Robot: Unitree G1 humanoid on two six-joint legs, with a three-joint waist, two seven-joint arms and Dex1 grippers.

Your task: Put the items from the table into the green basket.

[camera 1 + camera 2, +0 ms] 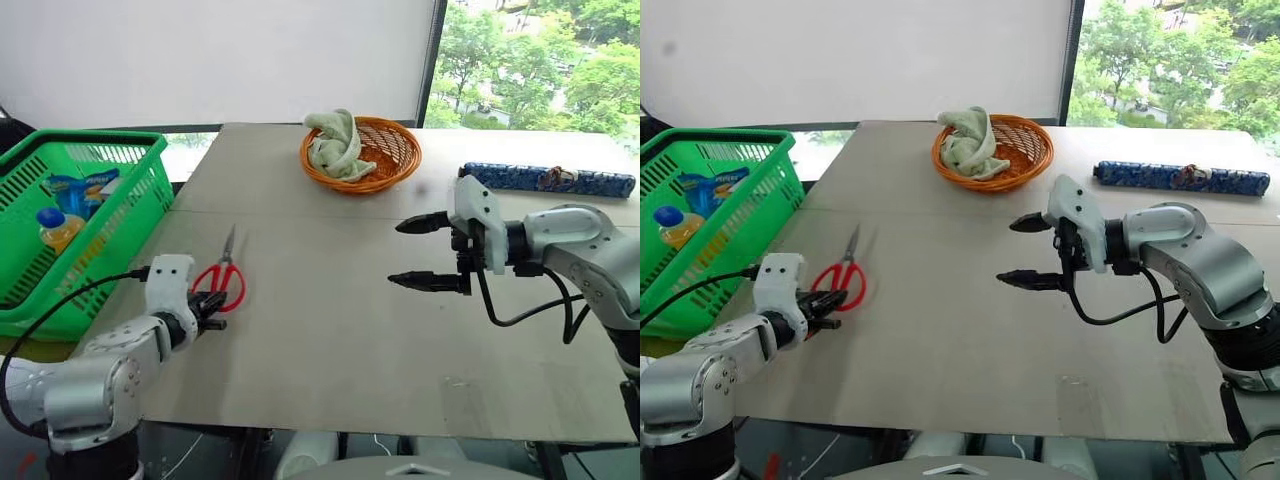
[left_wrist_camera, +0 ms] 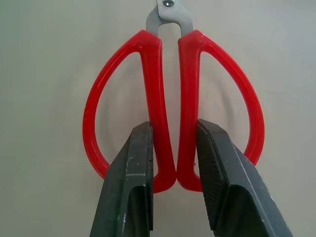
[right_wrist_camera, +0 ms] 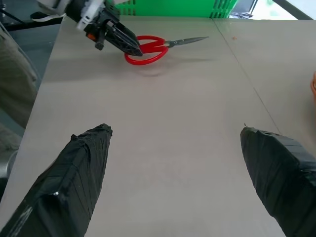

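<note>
Red-handled scissors (image 1: 228, 278) are at the left of the table (image 1: 330, 340), blades pointing away from me. My left gripper (image 1: 214, 301) is shut on the two inner handle bars (image 2: 170, 98), one finger (image 2: 133, 173) on each side. A thin shadow under the scissors (image 3: 148, 49) suggests they hang just off the tabletop. The green basket (image 1: 100, 136) stands past the table's left edge and holds an orange bottle with a blue cap (image 1: 55, 228) and a printed carton (image 1: 85, 188). My right gripper (image 1: 397, 254) hovers open over the table's middle, pointing left, with nothing between its fingers.
A round orange wicker basket (image 1: 385, 150) with a pale green cloth (image 1: 335, 145) sits at the far middle. A long dark blue patterned pack (image 1: 548, 180) lies at the far right. A seam between panels runs across the table behind the scissors.
</note>
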